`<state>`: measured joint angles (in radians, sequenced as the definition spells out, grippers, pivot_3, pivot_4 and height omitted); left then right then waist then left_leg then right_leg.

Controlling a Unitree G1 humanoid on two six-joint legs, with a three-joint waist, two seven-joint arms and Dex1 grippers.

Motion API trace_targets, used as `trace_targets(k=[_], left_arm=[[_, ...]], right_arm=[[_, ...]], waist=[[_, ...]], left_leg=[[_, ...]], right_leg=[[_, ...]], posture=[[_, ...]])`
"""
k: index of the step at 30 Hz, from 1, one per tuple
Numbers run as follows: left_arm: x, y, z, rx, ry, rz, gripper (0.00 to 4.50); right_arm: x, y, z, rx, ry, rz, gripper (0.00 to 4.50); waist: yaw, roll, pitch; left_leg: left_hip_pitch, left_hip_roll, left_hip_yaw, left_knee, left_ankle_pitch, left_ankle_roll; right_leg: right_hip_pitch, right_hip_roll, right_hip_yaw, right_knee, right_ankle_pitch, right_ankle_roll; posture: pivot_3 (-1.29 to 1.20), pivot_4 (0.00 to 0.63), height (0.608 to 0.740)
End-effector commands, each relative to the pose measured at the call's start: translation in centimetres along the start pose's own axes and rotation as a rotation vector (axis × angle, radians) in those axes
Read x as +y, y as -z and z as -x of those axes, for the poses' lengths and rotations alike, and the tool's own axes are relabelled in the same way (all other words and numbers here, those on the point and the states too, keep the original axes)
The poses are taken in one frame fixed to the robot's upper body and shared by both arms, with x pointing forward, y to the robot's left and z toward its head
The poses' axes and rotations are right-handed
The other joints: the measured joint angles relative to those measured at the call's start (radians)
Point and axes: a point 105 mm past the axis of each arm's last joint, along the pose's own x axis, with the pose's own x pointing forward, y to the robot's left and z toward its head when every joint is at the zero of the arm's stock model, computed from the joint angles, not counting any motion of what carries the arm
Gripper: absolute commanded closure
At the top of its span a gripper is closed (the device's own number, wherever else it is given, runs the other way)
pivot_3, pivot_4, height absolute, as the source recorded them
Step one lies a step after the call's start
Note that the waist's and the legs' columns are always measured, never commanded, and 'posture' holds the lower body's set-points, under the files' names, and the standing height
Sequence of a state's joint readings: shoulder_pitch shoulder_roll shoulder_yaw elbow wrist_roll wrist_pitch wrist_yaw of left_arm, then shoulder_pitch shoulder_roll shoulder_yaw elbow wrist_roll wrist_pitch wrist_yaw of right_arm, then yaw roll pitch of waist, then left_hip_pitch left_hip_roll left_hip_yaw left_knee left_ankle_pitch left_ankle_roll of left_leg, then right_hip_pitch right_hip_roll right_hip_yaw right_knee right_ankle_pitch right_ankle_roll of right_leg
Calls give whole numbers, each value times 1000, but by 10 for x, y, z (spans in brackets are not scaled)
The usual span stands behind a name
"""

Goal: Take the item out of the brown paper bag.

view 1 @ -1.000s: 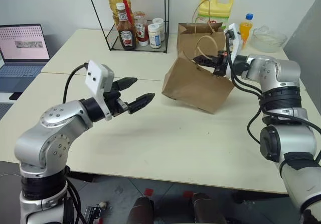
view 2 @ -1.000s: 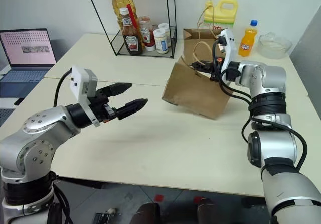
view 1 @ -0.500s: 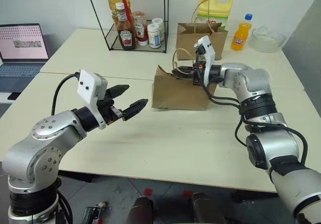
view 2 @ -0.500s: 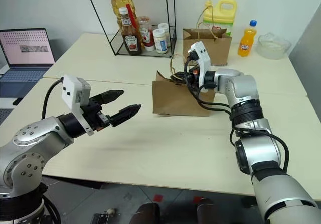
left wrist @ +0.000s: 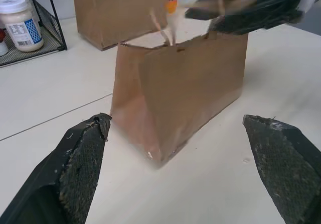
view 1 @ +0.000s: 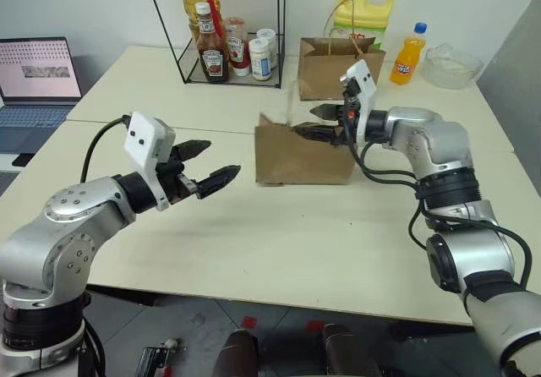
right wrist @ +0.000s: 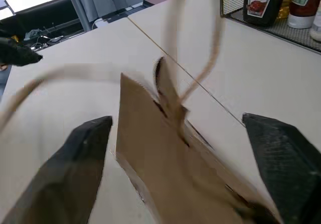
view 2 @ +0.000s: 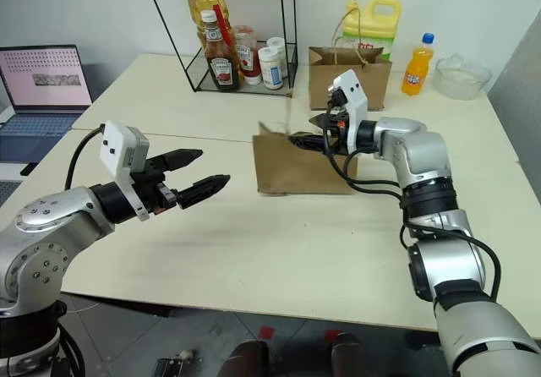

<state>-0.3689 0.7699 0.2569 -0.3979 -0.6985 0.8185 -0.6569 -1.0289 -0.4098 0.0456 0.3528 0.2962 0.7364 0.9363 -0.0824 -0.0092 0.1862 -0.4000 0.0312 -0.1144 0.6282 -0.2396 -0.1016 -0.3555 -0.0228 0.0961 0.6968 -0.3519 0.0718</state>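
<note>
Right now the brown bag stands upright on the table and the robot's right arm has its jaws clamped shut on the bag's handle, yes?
Not quite. The brown paper bag does stand upright on the table, but the right gripper has its jaws open above the rim, clamped on nothing. The right wrist view shows them spread wide.

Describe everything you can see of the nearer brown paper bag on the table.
The brown paper bag is creased kraft paper, wider than tall, standing upright on the pale table with its jagged, wrinkled rim open upward. Thin paper-cord handles rise from the rim, blurred. The open right gripper hangs just above the rim, not gripping it. The open left gripper faces it from the side, apart. Its contents are hidden.
</note>
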Motion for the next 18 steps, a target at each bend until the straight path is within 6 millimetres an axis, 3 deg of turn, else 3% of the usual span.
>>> trace_targets(k=[1,4,9,12,16,18], left_arm=[[10,-10,-2,-11,25,-73,0],[25,-14,-11,-18,34,-113,0],[67,-29,-38,-63,-76,-205,0],[95,-40,-67,-93,-191,-254,0],[107,-44,-105,-87,-259,-296,0],[110,-46,-116,-77,-291,-301,0]], right_arm=[[1,-17,22,-29,64,101,25],[0,-15,42,-27,127,126,25],[20,-13,73,-68,177,155,25],[39,4,85,-111,266,149,25],[62,39,91,-126,412,112,25],[68,48,91,-131,453,101,25]], waist=[[0,0,0],[1,-1,1],[11,-3,3],[24,-4,3],[31,-5,3],[30,-5,3]], left_leg=[[0,0,0,0,0,0],[0,0,1,0,0,0],[-1,0,0,0,0,0],[-1,0,-1,0,0,0],[-3,-1,-1,0,0,0],[-8,-2,0,1,0,0]], right_leg=[[0,0,0,0,0,0],[0,0,0,0,0,0],[0,0,0,-1,0,0],[0,0,-1,0,0,0],[-1,0,-2,-1,0,0],[-6,-1,-1,-1,0,0]], posture=[[0,150,740],[0,150,740],[0,150,740],[0,150,740],[0,150,740],[0,150,740]])
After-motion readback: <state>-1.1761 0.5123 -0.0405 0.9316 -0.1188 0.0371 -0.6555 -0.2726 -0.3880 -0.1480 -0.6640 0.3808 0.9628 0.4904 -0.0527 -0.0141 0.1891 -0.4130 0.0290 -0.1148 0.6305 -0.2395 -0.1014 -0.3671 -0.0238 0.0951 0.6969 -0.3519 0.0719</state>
